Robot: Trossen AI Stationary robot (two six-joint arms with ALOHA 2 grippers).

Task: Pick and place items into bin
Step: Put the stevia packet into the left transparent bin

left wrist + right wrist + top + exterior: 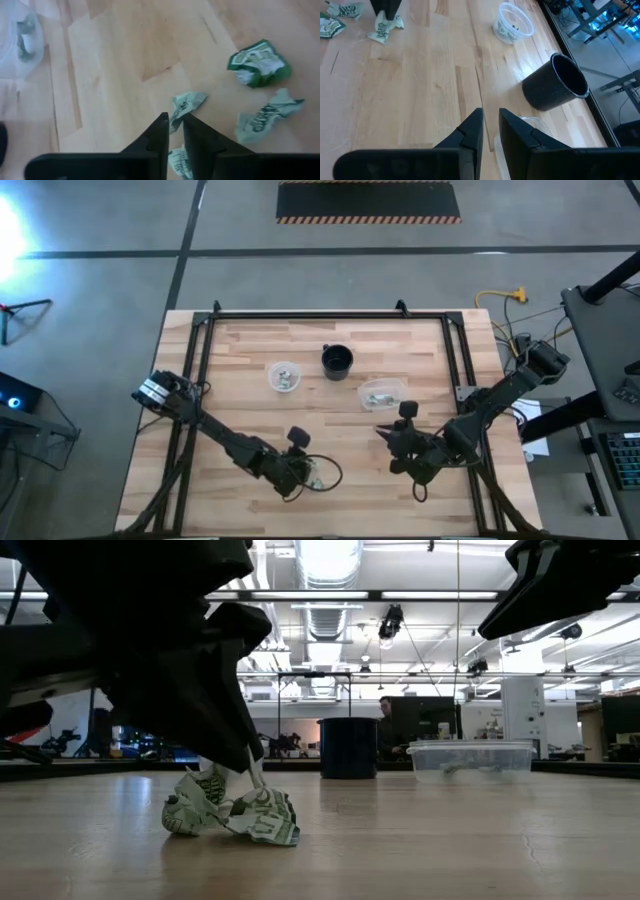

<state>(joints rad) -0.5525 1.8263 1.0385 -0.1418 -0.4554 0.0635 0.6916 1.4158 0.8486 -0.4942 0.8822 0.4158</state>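
Three crumpled pale green and whitish wrappers lie near the table's near edge: one point(186, 106) at my left gripper's point(174, 124) fingertips, a darker green one point(260, 63) and a pale one point(265, 116) beside it. In the low view they form a clump point(232, 816) under my left gripper. My left gripper is closing on the first wrapper. My right gripper point(491, 117) hovers over bare wood near the clear bin point(382, 393), its fingers almost together and holding nothing. My left gripper has the nearest wrapper point(179, 116) between its two fingertips, coming from above and slanting down. Crumpled paper shows both ahead of the tips and back between the fingers point(178, 159). In the low view the wrapper's lower part point(262, 825) rests on the table.
A clear cup point(284, 376) with wrappers inside and a black cup point(337, 361) stand at mid-table, and the shallow clear bin lies to their right. A black frame point(330, 317) borders the tabletop. Bare wood lies between the two grippers.
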